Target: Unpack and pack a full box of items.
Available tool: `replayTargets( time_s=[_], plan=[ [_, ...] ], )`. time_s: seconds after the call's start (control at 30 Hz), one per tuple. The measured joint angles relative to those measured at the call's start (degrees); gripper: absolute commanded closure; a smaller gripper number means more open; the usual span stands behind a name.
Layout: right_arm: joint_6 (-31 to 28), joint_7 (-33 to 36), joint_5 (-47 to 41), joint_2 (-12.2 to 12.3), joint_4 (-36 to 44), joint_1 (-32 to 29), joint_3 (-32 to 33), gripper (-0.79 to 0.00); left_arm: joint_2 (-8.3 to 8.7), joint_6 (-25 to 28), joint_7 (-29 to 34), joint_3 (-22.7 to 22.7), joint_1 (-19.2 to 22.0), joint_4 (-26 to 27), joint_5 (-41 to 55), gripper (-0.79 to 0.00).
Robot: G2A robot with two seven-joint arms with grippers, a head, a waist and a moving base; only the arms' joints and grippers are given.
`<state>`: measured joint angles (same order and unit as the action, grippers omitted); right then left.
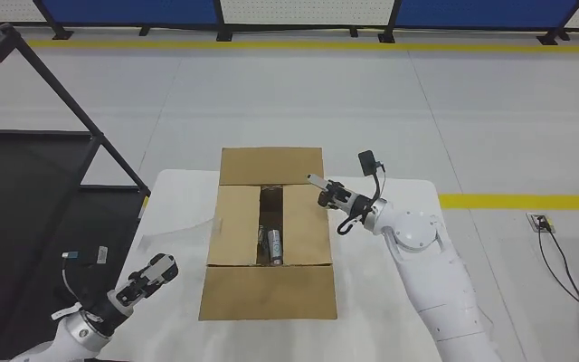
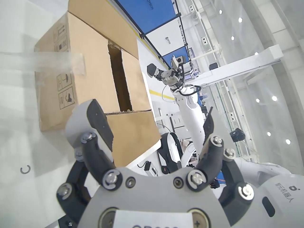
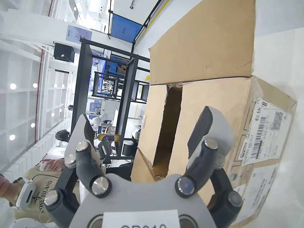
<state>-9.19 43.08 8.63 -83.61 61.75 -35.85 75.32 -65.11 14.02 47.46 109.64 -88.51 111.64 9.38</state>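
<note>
A brown cardboard box [image 1: 269, 233] stands in the middle of the white table [image 1: 176, 195]. Its two long flaps lie nearly flat, leaving a narrow slot [image 1: 270, 226] between them. Through the slot I see a bottle-like item [image 1: 274, 244] inside. The near and far flaps fold outward. My right gripper [image 1: 318, 188] hovers open at the box's right top edge, over the right flap [image 3: 213, 100]. My left gripper [image 1: 158, 271] stands open low at the table's near left corner, apart from the box [image 2: 95, 72].
Clear tape [image 2: 42, 62] hangs from the box's side in the left wrist view. A black metal frame [image 1: 63, 118] stands left of the table. A small ring mark [image 2: 25, 169] lies on the table near the left gripper. Bare table lies left and right of the box.
</note>
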Motion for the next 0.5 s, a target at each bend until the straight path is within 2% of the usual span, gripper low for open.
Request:
replayTargets(
  time_s=[0.13, 0.27, 0.4, 0.5],
  plan=[
    [1.03, -5.27, -1.25, -0.45, -2.11, 0.98, -0.96, -0.785, 0.04, 0.03, 0.27, -1.36, -0.02, 0.42, -0.75, -0.785],
    [2.41, -10.40, 0.70, -0.75, -6.42, 3.20, -2.01, -0.785, 0.40, 1.10, 1.51, -3.20, 0.38, -0.70, -6.31, -0.785],
    [1.46, -11.39, 1.53, -0.55, -9.91, 4.48, -1.88, -0.785, 0.81, 2.11, 3.40, -2.72, -0.21, -2.04, -8.19, -0.785],
    [1.19, -9.21, 2.21, -0.25, -11.58, 5.07, -1.94, -0.785, 1.28, 3.38, 6.74, -1.71, -0.86, -3.06, -8.89, -0.785]
  ],
)
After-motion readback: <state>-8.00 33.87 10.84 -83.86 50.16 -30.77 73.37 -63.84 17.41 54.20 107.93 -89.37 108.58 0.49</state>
